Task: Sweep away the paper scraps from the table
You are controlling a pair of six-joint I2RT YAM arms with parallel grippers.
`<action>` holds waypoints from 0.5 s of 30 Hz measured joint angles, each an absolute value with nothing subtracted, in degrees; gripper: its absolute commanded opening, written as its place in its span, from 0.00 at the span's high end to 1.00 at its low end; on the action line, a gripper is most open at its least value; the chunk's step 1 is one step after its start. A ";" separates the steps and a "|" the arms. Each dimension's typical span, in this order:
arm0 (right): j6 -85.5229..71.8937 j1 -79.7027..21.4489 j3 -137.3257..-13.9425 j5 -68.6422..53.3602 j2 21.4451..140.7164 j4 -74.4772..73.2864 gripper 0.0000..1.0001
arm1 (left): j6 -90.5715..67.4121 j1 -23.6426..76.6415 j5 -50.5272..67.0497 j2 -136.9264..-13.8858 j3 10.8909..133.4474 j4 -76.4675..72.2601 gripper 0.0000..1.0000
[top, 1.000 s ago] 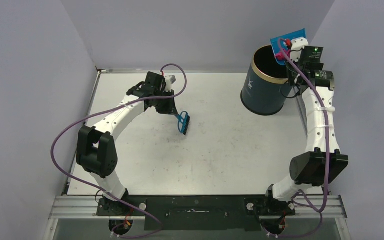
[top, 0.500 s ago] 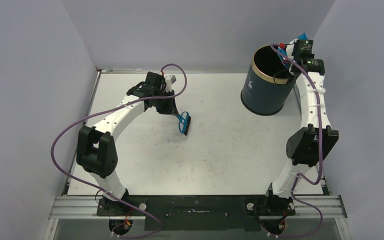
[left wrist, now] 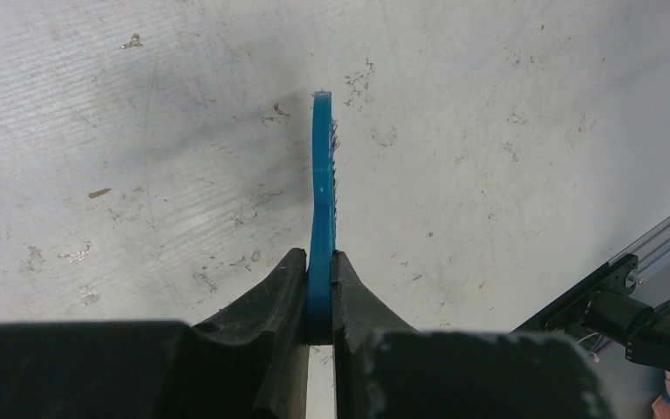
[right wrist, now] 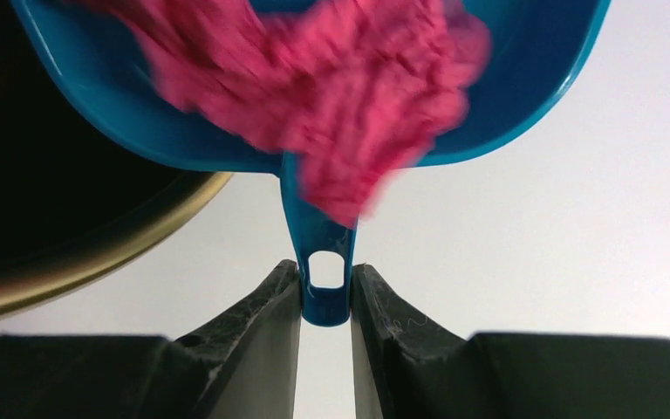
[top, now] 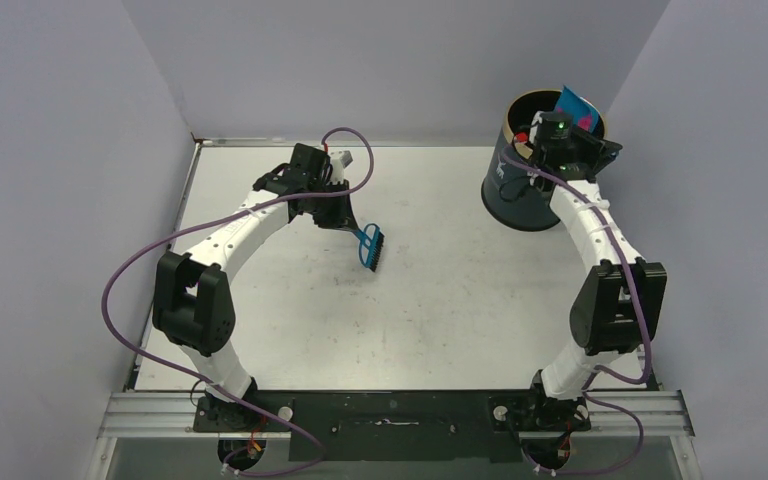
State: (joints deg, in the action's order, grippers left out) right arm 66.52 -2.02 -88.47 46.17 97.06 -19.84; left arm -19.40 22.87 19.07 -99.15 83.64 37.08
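The right pincer [right wrist: 325, 275] is closed tight on the looped handle of the blue dustpan [right wrist: 532, 78]. It holds the pan over the open mouth of the dark, gold-rimmed bin [top: 517, 195], which stands at the far right corner of the desk [top: 440, 310]. The paper scraps [right wrist: 349, 96] lie in the pan as a magenta-pink mass, too blurred to count, perhaps several pieces, and overlap the top of the handle. The left pincer [left wrist: 318, 266] is clamped on the handle of the small blue hand brush [left wrist: 322, 166], held edge-on over the desk left of its middle.
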 measured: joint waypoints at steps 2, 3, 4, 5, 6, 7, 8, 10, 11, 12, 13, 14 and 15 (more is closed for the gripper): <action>74.54 -3.46 -83.22 48.64 95.85 -11.31 0.95 | -19.40 22.85 19.18 -99.15 83.64 37.08 1.00; 77.65 -3.66 -81.80 49.71 95.66 -8.12 0.95 | -19.42 22.85 19.25 -99.13 83.64 37.08 1.00; 80.58 -3.62 -81.10 50.83 95.66 -5.32 0.95 | -19.44 22.85 19.33 -99.13 83.64 37.06 1.00; 82.21 -3.44 -81.03 51.51 95.66 -3.68 0.95 | -19.46 22.85 19.40 -99.13 83.64 37.06 1.00; 83.26 -3.33 -81.17 52.29 95.64 -2.44 0.95 | -19.51 22.85 19.44 -99.13 83.64 37.06 1.00; 83.79 -3.31 -81.54 52.90 95.48 -1.74 0.95 | -19.51 22.85 19.53 -99.13 83.64 37.06 1.00; 84.05 -3.29 -82.04 53.39 95.37 -1.39 0.95 | -19.53 22.85 19.57 -99.13 83.64 37.06 1.00; 84.20 -3.03 -82.74 54.04 95.07 -0.95 0.95 | -19.55 22.87 19.64 -99.13 83.64 37.06 1.00; 84.01 -3.01 -82.98 54.30 94.89 -1.06 0.95 | -19.57 22.85 19.68 -99.13 83.64 37.06 1.00; 83.68 -2.96 -83.13 54.41 94.80 -1.34 0.95 | -19.57 22.85 19.75 -99.13 83.64 37.06 1.00; 83.31 -2.94 -83.18 54.48 94.76 -1.83 0.95 | -19.62 22.85 19.77 -99.15 83.64 37.06 1.00; 82.94 -2.94 -83.24 54.54 94.74 -2.46 0.95 | -19.75 22.85 19.79 -99.13 83.64 37.06 1.00; 82.43 -2.94 -83.26 54.57 94.74 -3.22 0.95 | -19.79 22.85 19.81 -99.13 83.64 37.06 1.00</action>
